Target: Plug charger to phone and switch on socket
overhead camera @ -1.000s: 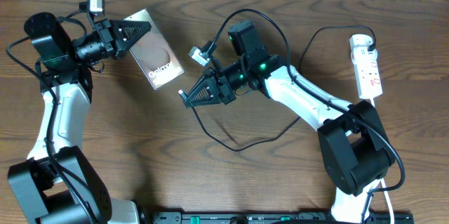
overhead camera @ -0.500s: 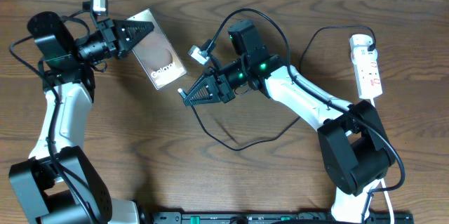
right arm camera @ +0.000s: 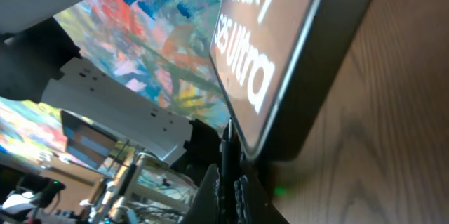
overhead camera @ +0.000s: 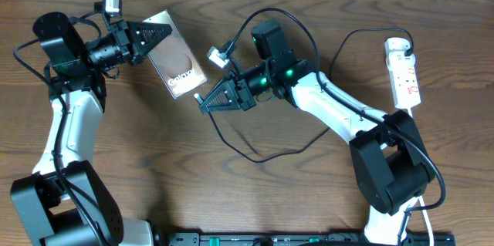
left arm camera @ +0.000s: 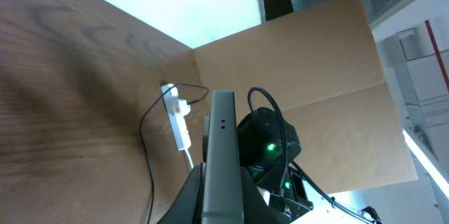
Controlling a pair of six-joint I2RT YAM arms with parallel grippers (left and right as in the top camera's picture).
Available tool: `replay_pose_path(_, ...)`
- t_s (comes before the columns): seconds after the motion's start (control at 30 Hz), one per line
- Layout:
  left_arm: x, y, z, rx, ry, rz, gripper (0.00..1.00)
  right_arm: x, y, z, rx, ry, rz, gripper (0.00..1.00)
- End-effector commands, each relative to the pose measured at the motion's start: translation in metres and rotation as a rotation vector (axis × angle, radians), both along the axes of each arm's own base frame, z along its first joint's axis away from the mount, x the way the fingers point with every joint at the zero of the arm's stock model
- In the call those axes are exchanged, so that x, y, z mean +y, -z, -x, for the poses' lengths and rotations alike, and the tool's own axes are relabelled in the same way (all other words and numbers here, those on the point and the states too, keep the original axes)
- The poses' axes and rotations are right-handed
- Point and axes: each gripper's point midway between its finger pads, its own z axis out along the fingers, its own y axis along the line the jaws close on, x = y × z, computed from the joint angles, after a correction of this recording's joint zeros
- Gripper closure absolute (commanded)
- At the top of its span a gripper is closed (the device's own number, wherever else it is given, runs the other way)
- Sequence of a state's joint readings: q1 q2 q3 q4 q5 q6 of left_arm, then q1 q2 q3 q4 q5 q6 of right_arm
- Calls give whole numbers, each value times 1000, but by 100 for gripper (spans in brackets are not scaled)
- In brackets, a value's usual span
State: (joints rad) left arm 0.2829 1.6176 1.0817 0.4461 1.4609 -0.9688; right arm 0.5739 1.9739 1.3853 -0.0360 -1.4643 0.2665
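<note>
The right gripper [overhead camera: 204, 104], fingers pinched on the connector tip of the long thin black charger cable [overhead camera: 261, 158], has closed in and now sits just beside the lower edge of the flat bronze reflective phone [overhead camera: 179, 65]. Plugging appears imminent, not made. The left gripper [overhead camera: 157, 32] clamps the phone's opposite end. The white elongated socket [overhead camera: 404, 72] lies well apart from the phone, seemingly untouched. Count: one phone, one charger cable, one socket, two grippers.

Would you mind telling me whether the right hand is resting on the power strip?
No, the right hand is beside the phone's lower end, far from the power strip.
</note>
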Motion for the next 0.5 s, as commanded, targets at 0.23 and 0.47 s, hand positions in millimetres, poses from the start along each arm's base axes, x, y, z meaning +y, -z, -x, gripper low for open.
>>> replay_pose_path(0.23, -3, -14, 5, -29, 23, -3, 93, 2, -6, -6, 9, 4, -5, 99)
replay_pose_path(0.47, -8, -14, 5, -29, 35, -2, 93, 3, -5, -7, 7, 13, 0, 99)
